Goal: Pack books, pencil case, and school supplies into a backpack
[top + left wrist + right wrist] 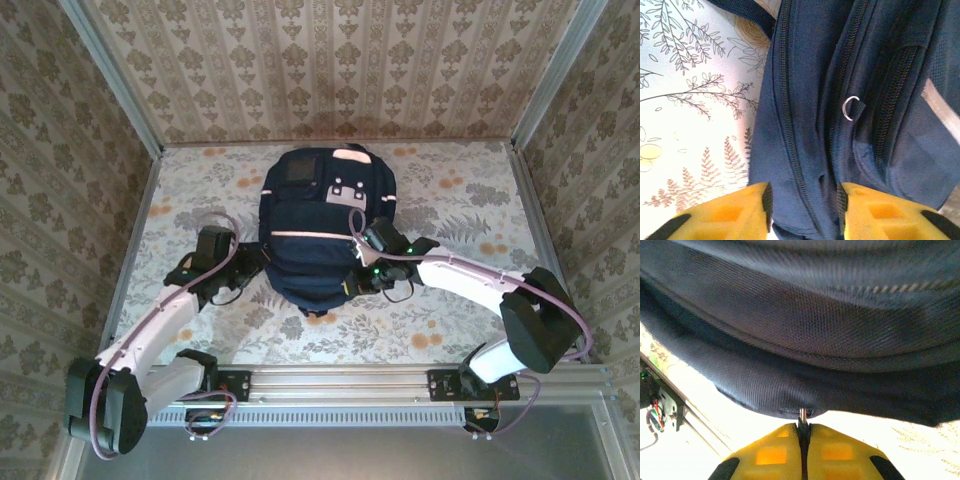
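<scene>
One backpack (pixel 310 230), one table (pixel 450 190). Two grippers: left gripper (pixel 802 197), right gripper (pixel 802 430). One metal ring (pixel 851 108) on the backpack. Three zips (pixel 785 100) run along its side in the left wrist view.

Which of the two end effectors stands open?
The left end effector: its jaws stand apart over the backpack. The right end effector has its jaws pressed together, pinching a thin metal pull.
</scene>
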Motion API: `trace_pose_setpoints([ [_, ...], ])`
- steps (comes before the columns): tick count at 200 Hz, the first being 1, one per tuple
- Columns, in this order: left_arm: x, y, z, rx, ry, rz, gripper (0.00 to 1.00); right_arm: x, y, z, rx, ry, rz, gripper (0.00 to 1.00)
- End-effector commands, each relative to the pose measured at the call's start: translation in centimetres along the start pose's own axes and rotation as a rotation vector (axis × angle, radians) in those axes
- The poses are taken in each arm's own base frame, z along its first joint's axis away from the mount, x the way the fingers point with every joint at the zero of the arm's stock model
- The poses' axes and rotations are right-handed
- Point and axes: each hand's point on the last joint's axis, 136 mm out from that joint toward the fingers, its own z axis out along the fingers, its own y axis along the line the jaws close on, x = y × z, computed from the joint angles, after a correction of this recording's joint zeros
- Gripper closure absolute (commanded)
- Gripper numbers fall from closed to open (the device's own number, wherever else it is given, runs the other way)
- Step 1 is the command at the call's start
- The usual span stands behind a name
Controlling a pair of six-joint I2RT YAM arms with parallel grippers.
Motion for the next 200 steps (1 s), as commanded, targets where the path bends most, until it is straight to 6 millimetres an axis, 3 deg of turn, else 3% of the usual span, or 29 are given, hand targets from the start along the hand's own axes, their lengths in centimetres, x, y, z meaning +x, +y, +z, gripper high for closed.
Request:
trace_pose_setpoints([
  [1,0.4,-1.3,-1.3,0.011,-0.016,0.009,0.42,0.6,1.4,1.2,-0.008,0.006,0.022,1.00],
  [52,4.4,-2.7,-0.1,0.049,0.072,-0.017,0.27,0.7,4.7,3.4,-0.048,-0.009,-0.031,1.00],
  [86,5.4,-3.6,1.8,0.059,0.099,-0.055,0.28,0.3,6.5,3.0,-0.086,-0.055,-0.052,1.00],
  [122,6.8,-5.3,3.4,0.053,0.135,-0.040,0.39,-0.1,7.5,2.2,-0.107,-0.084,-0.061,1.00],
  [161,8.0,-5.4,4.6,0.036,0.161,-0.049,0.55,0.1,7.3,2.2,-0.090,-0.087,-0.062,1.00],
  [200,7.0,-4.3,4.3,0.013,0.111,-0.043,0.84,0.6,5.3,2.0,0.007,-0.079,-0.092,1.00],
])
